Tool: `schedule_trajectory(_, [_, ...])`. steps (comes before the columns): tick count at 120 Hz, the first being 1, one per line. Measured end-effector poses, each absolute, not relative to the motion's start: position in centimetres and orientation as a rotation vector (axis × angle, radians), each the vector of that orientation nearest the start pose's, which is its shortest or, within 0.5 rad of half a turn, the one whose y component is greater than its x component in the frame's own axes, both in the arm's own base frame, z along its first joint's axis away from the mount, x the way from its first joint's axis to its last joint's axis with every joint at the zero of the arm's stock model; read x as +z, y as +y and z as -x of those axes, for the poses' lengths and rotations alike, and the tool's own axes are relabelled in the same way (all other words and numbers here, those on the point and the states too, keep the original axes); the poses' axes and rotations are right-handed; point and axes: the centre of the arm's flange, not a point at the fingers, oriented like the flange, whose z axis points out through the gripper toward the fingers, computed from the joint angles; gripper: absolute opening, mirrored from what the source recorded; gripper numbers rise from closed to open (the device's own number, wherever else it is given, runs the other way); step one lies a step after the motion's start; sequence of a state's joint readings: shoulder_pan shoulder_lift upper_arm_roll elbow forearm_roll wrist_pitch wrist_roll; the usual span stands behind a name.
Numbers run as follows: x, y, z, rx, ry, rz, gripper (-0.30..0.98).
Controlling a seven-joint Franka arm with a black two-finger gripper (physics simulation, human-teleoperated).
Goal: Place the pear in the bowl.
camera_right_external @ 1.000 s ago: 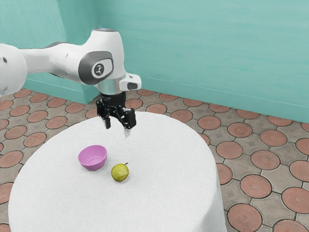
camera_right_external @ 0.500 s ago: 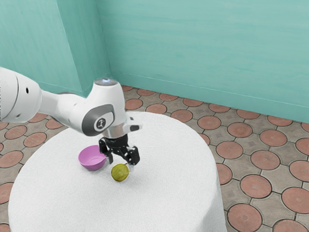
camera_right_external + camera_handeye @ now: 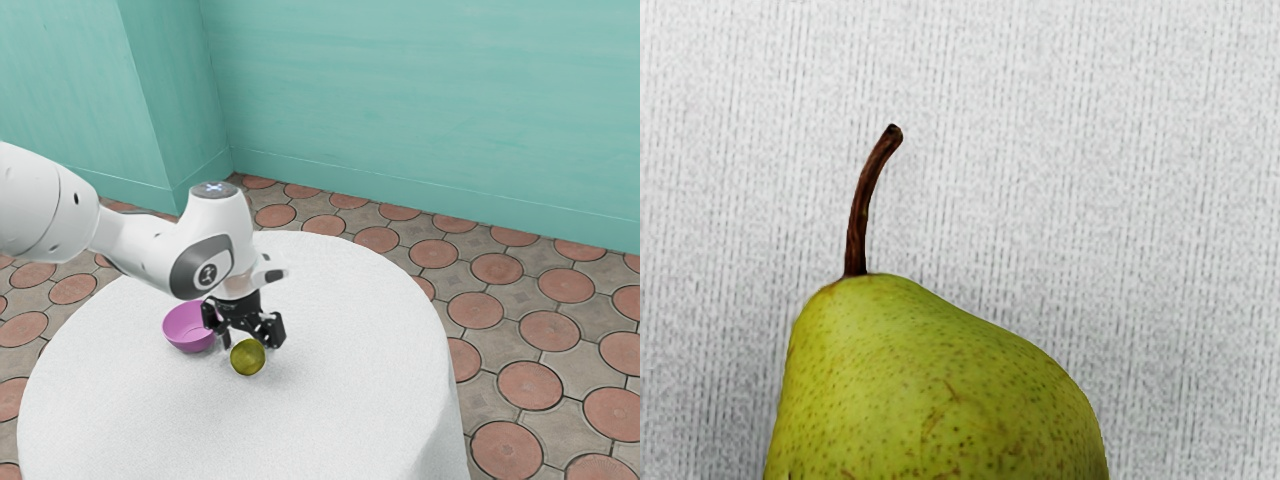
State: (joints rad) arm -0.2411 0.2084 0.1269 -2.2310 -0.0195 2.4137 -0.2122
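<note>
White cloth, one piece: spread smooth over a round table (image 3: 350,410). Yellow-green pear (image 3: 247,358), one: set on the cloth, outside the bowl; in the wrist view it is seen close up, speckled with brown, its curved brown stem (image 3: 858,225) pointed away from the body. Black fingers (image 3: 227,341), one pair: held wide apart, lowered about the pear's upper part; whether it is touched by them cannot be told. Pink bowl (image 3: 180,328), one: placed near the pear, toward the exterior view's left, its rim partly covered by the hand. White arm (image 3: 140,244) with grey trim: reached in from the exterior view's left, bent down over the table. Floor (image 3: 530,385): laid with round reddish tiles in grey-brown paving. Wall (image 3: 400,110): painted turquoise, cornered behind the arm.
</note>
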Motion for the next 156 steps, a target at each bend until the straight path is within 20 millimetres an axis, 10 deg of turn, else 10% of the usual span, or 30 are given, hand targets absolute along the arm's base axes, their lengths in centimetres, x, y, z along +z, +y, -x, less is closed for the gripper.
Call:
schedule_trajectory(51, [25.1,-5.5,-54.7,0.025,-0.226,3.107,0.51])
schedule_trajectory(104, [28.0,-5.4,-54.8,-0.057,-0.256,3.119,0.39])
schedule_trajectory(156, [32.2,11.8,-55.2,-0.106,-0.751,3.038,0.4])
